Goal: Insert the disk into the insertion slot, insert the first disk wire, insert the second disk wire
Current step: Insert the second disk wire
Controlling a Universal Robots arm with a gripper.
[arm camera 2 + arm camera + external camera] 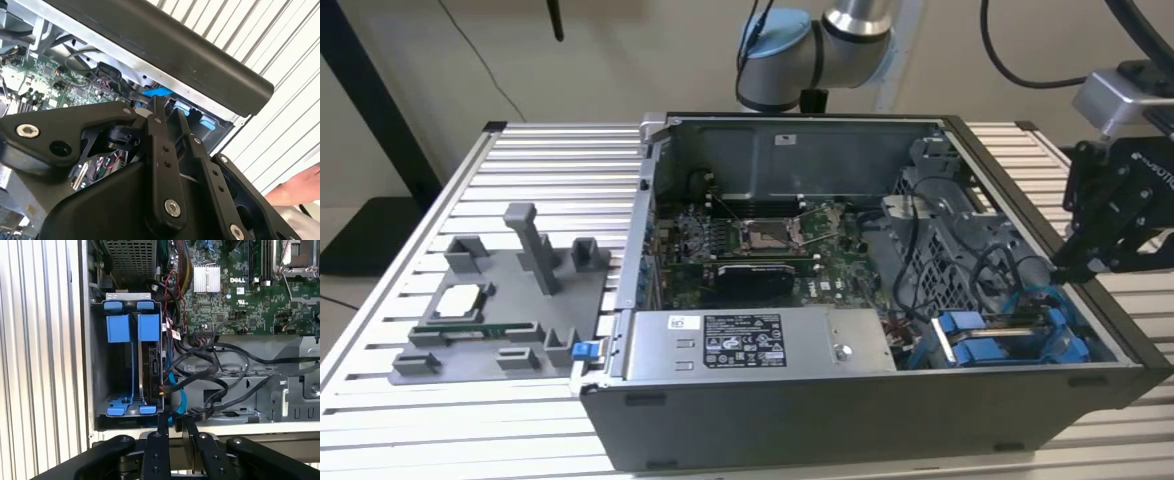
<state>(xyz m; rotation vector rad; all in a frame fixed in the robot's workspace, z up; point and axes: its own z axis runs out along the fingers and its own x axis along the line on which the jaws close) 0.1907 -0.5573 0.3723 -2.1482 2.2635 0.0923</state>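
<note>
Disk [151,367] edge-on in insertion slot [97,390]

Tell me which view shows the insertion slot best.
The first wrist view: it looks straight into the insertion slot, rails plain. The exterior view shows it slantwise from farther off; the second wrist view catches a few of its blue tabs.

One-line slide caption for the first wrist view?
Gripper hovers by the blue-railed insertion slot, disk inside, black and blue cables beside it.
</note>
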